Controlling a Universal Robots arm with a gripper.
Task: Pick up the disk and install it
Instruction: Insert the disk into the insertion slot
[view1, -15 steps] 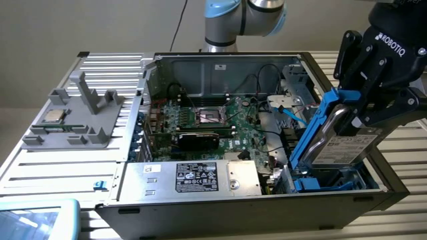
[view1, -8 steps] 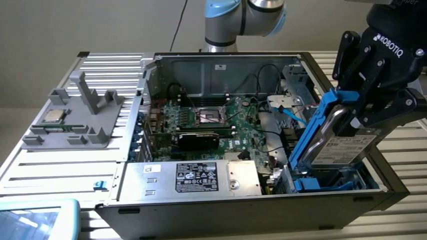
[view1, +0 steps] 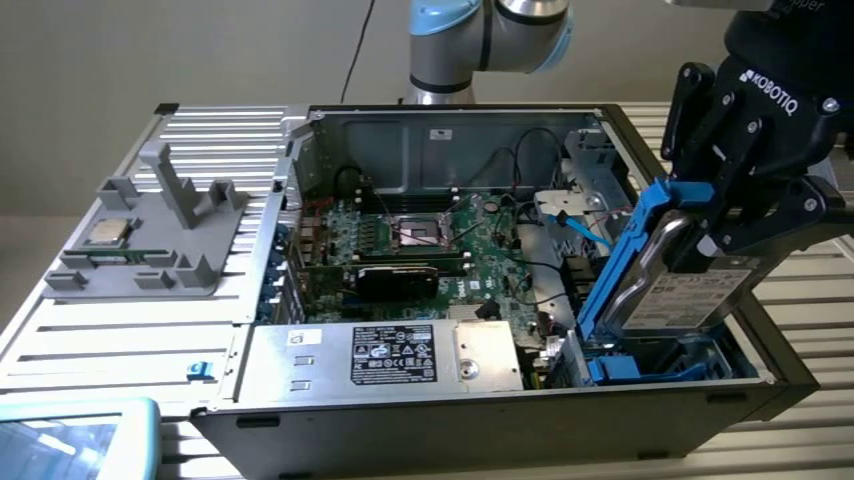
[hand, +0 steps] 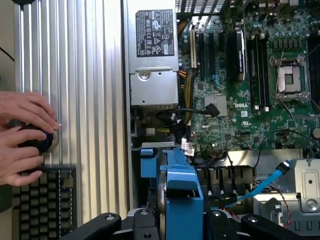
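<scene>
The disk (view1: 683, 298), a silver-grey drive with a white label and blue rails, hangs steeply tilted over the blue drive bay (view1: 654, 365) at the front corner of the open computer case (view1: 441, 415), on the exterior view's right. My black gripper (view1: 731, 232) is shut on its upper part, one finger on each side. Its lower end sits just above or at the bay's mouth; I cannot tell if it touches. In the wrist view the disk's blue rail (hand: 182, 192) stands edge-on between my fingers (hand: 107, 223), above the bay.
The silver power supply (view1: 400, 355) sits beside the bay, the motherboard (view1: 427, 240) behind it. A blue cable (view1: 587, 232) loops near the disk. A grey fixture with a CPU chip (view1: 114, 232) rests on the ribbed table. A person's hands (hand: 25, 135) and a keyboard (hand: 45, 200) lie off the case.
</scene>
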